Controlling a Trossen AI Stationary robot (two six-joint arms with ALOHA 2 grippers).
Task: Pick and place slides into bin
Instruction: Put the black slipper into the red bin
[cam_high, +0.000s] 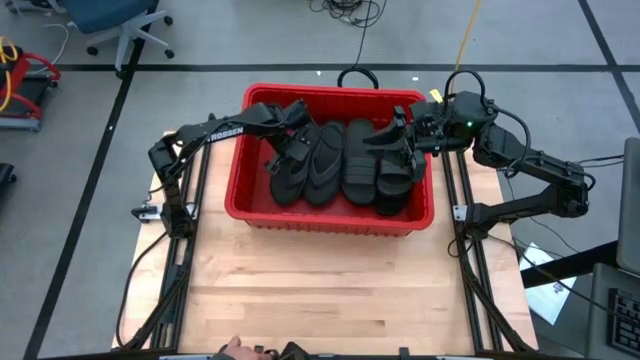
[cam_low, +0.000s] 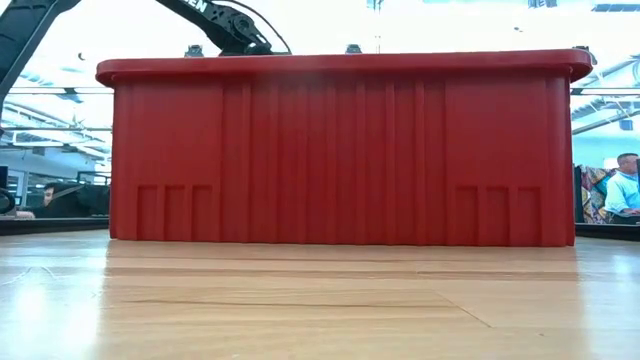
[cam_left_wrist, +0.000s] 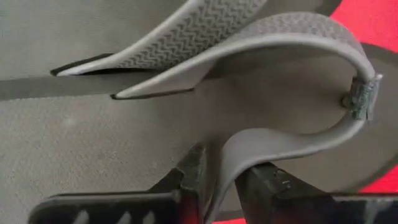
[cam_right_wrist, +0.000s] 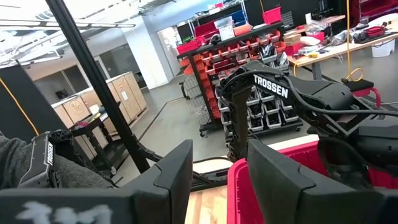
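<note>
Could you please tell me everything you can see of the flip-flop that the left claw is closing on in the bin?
The flip-flop is a dark, matte sandal that looks like rubber, with a finely textured footbed. Its thong strap has a zigzag-ribbed upper face and meets at a toe post. The left claw is closing on one strap branch, fingers either side. In the high view it sits at the left end of the red bin, above other black sandals; whether it touches them cannot be told.

Slides (cam_high: 340, 160) side by side in bin (cam_high: 330, 217), mid-table (cam_high: 330, 290).
</note>
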